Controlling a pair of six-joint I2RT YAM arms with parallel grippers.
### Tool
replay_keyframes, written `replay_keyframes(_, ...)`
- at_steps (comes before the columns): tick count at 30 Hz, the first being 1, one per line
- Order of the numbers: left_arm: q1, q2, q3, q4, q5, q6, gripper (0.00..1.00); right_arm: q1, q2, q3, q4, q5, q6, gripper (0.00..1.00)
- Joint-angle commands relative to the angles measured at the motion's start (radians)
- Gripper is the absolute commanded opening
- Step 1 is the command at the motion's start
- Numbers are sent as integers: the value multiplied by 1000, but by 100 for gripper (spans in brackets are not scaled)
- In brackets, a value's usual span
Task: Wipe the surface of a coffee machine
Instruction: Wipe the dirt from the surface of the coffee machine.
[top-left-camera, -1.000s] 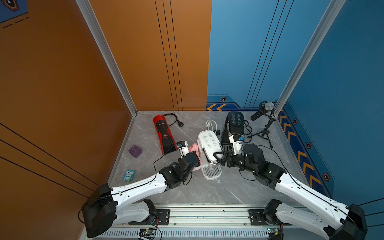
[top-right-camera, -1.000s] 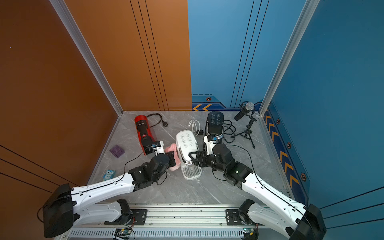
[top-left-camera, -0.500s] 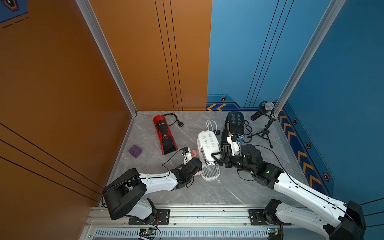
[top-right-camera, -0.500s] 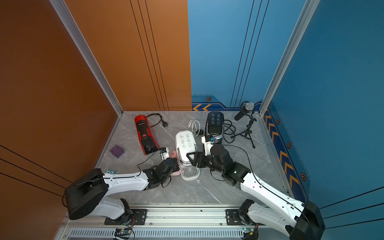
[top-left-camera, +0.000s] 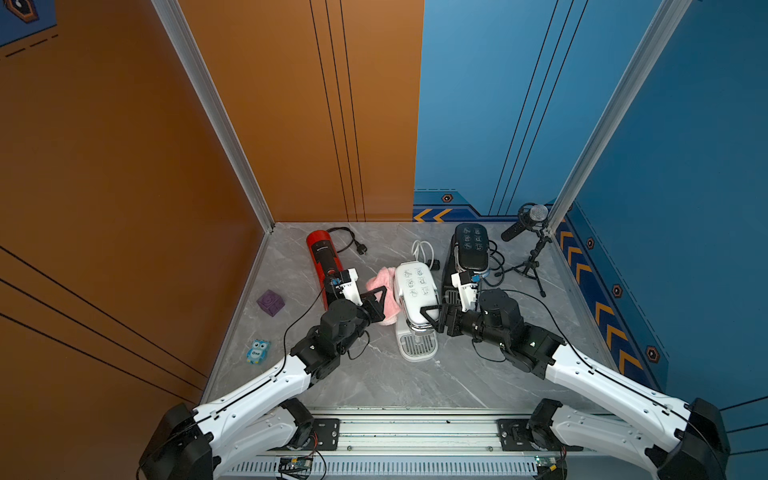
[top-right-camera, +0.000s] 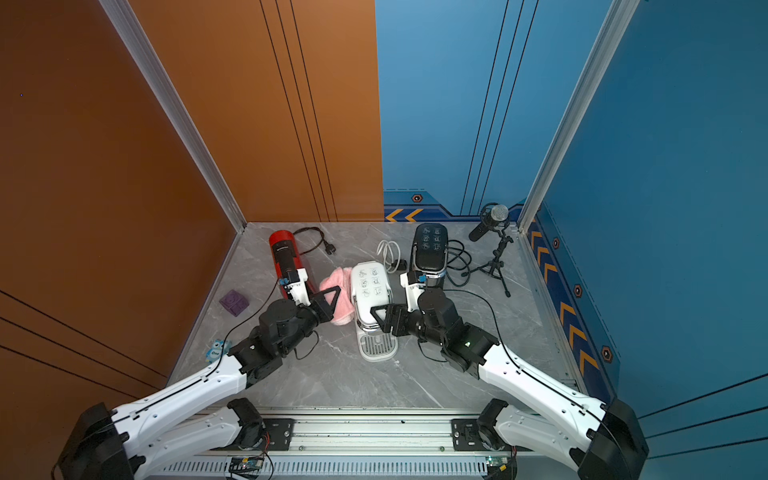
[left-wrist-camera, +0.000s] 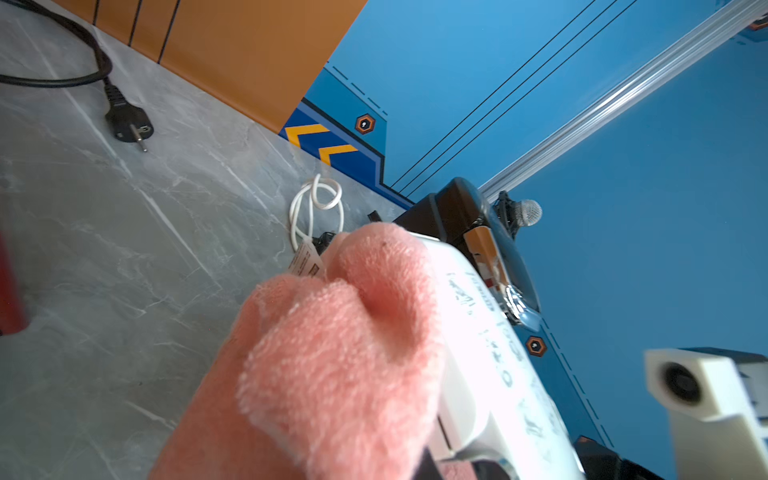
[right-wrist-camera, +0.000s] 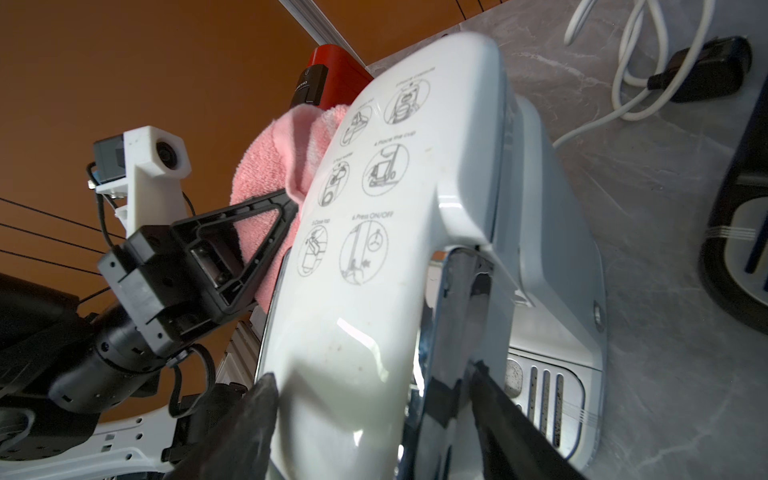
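Observation:
A white coffee machine (top-left-camera: 415, 286) (top-right-camera: 370, 291) stands mid-table, with pictograms on its top. A pink cloth (top-left-camera: 384, 291) (top-right-camera: 338, 297) presses against its left flank. My left gripper (top-left-camera: 380, 305) (top-right-camera: 330, 305) is shut on that cloth; in the left wrist view the pink cloth (left-wrist-camera: 340, 353) hides the jaws and touches the white machine (left-wrist-camera: 478, 332). My right gripper (top-left-camera: 432, 320) (right-wrist-camera: 374, 428) clamps the machine's front head (right-wrist-camera: 374, 270), one black finger on each side. The right wrist view also shows the cloth (right-wrist-camera: 270, 158) and the left gripper (right-wrist-camera: 249, 249).
A red coffee machine (top-left-camera: 324, 257) with a black plug cord (top-left-camera: 349, 241) lies back left. A black machine (top-left-camera: 469, 249) and a microphone on a tripod (top-left-camera: 530, 237) stand back right. A white cable (top-left-camera: 423, 249), a purple cube (top-left-camera: 270, 302) and a blue owl toy (top-left-camera: 258, 351) lie around.
My left gripper has carried the pink cloth up along the white machine's left side. The right arm has stayed put.

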Motion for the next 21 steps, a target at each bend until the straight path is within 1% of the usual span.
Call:
replay_keyframes(1,6,-55,32,-67,93,14,0,16,62,-28,-166,0,-22,73)
replay_keyframes(4,-1,-59,39,-82,90,8,0,16,70,-26,-163,1,-23,73)
replay_keyframes(8,-5,-23,9,-80,69,-13,0,16,75,-26,-164,5,-25,73)
replay_keyframes(13,-50,62,-23,-79,25,-30,0,16,78,-32,-168,13,-22,73)
replay_keyframes(17,-93,139,-55,-75,-36,-36,0,16,77,-35,-168,29,-22,73)
replay_keyframes(21,-82,209,-121,-10,-33,-71,0,15,70,-36,-168,29,-23,73)
